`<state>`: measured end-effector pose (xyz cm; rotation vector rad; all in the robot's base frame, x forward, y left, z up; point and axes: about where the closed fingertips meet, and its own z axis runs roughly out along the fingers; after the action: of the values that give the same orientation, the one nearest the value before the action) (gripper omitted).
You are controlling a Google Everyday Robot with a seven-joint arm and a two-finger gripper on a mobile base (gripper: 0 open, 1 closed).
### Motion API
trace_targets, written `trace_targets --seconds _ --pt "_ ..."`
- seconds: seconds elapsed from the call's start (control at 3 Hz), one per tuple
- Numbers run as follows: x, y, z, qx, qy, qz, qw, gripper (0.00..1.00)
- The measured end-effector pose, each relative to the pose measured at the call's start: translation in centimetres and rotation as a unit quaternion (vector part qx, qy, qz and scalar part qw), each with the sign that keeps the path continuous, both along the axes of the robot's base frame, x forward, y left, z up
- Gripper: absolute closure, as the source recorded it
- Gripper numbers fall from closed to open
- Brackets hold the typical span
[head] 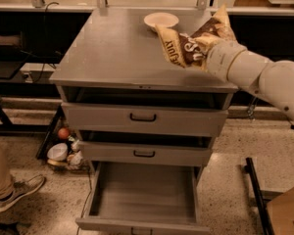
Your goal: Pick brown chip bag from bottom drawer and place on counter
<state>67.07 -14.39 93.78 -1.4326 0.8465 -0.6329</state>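
Observation:
The brown chip bag (183, 48) hangs tilted above the right part of the counter (112, 53), just in front of the small white bowl (160, 19). My gripper (204, 47) is at the end of the white arm that reaches in from the right. It is shut on the bag's right side and partly in front of it. The bottom drawer (144, 195) is pulled out below, and its flat floor is bare.
Two wider drawers with black handles (143, 117) (144, 153) sit slightly open above the bottom one. Cups and a ball lie on the floor at the left (63, 148), near a person's leg and shoe (14, 192). A cardboard box (286, 212) stands at the bottom right. A pale ledge with posts (63, 6) runs behind.

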Motion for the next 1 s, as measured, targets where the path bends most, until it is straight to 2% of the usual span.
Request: trace_targets --seconds 0.33,0.67,1.0 --pt "4.7 2.1 0.6 0.042 0.016 -0.007 0.9990 1.00" --pt "7.5 3.3 1.1 0.061 0.024 -0.010 0.9978 1.00" --pt "10.6 4.3 0.7 0.078 0.046 -0.014 0.9958 0.81"
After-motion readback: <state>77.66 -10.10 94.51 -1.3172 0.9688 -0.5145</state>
